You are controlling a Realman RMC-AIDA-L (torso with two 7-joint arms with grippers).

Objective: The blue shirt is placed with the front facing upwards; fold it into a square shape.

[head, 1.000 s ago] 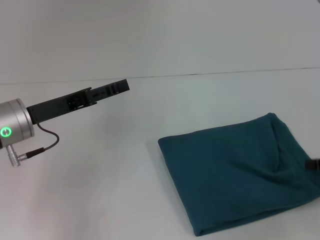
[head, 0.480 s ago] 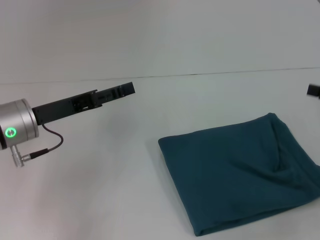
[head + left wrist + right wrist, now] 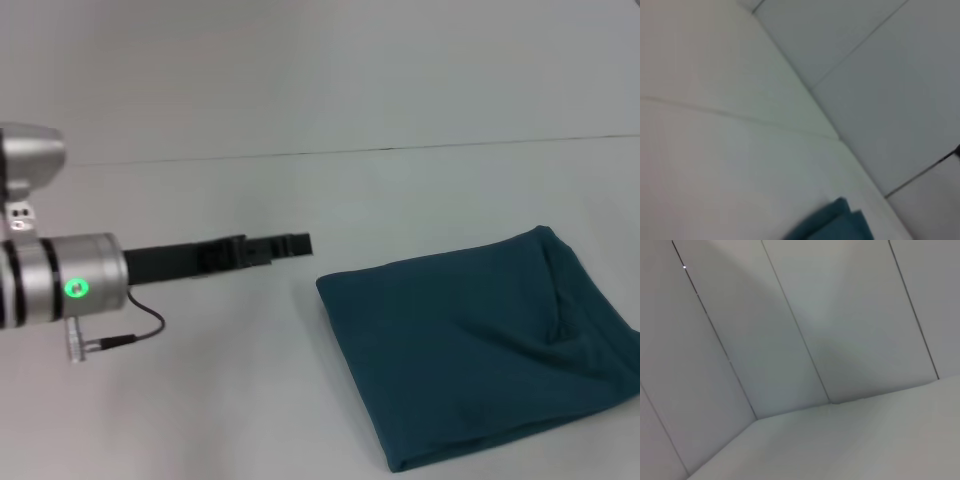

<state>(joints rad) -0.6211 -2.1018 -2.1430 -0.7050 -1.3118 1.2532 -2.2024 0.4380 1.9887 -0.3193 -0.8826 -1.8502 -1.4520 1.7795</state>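
blue shirt folded to rough square, lying on white table right of centre | left gripper just beside its left edge, finger state cannot tell | right gripper out of view | risk: fingers snagging the fold, dragging it open
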